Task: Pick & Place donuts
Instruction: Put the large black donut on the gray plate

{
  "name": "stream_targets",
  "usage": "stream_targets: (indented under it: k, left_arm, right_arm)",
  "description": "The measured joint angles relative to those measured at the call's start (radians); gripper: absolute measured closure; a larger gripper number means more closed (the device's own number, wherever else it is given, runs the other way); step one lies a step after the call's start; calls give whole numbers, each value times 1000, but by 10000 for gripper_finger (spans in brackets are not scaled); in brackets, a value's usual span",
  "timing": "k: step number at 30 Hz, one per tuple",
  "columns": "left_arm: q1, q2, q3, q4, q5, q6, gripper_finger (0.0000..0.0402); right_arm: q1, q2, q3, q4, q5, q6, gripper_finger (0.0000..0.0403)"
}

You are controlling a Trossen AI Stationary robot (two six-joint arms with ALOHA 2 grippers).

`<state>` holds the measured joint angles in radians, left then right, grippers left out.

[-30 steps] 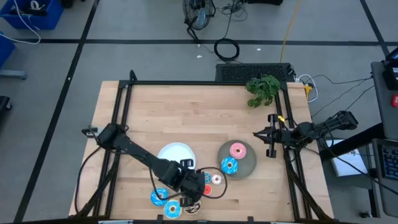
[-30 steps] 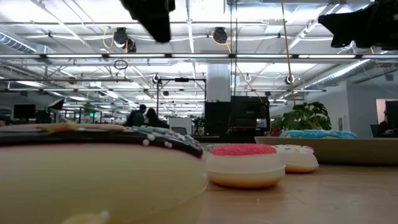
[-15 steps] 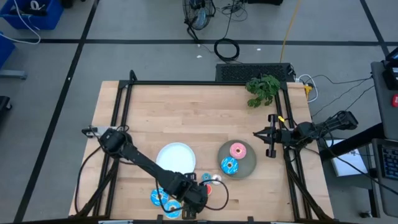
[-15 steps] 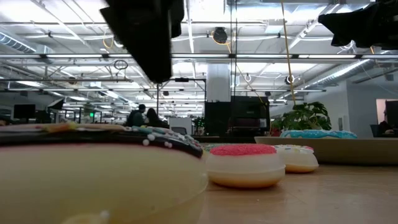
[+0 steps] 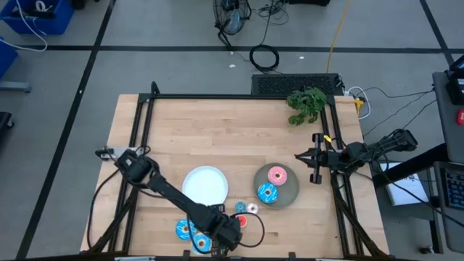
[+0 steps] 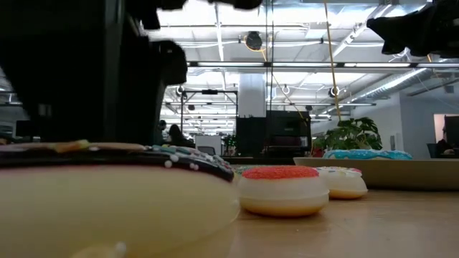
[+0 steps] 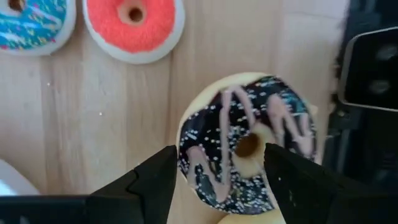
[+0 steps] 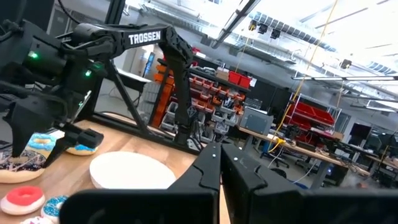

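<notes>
Wooden table [image 5: 232, 138], high view: left gripper [image 5: 220, 243] low at the near edge beside blue donuts [image 5: 190, 233]; right gripper [image 5: 313, 167] parked at the right edge, fingers closed. Left wrist view: fingers spread wide, just above the sprinkled chocolate donut [image 7: 249, 146], not gripping.

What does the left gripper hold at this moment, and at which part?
Nothing is held yet. The left gripper is open, just above the chocolate sprinkled donut, with one finger at its edge and the other over its ring. The right gripper is shut and empty.
</notes>
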<state>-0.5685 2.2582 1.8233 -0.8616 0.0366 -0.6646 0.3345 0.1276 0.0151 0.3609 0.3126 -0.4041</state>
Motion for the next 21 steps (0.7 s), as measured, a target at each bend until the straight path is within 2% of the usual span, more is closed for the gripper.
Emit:
stream_targets:
  k: [8,11,14,21]
  left_arm:
    - [-3,58,5,8,13,9,161]
    - [-2,61,5,3,19,4,178]
    - [3,58,3,-1,34,0,225]
    - [32,48,0,-3,106,-21,378]
  right_arm:
    - [0,0,0,1,0,11,403]
    - [0,0,0,2,0,11,403]
    - [0,0,0,2,0,28,403]
    - [0,0,0,0,-2,30,403]
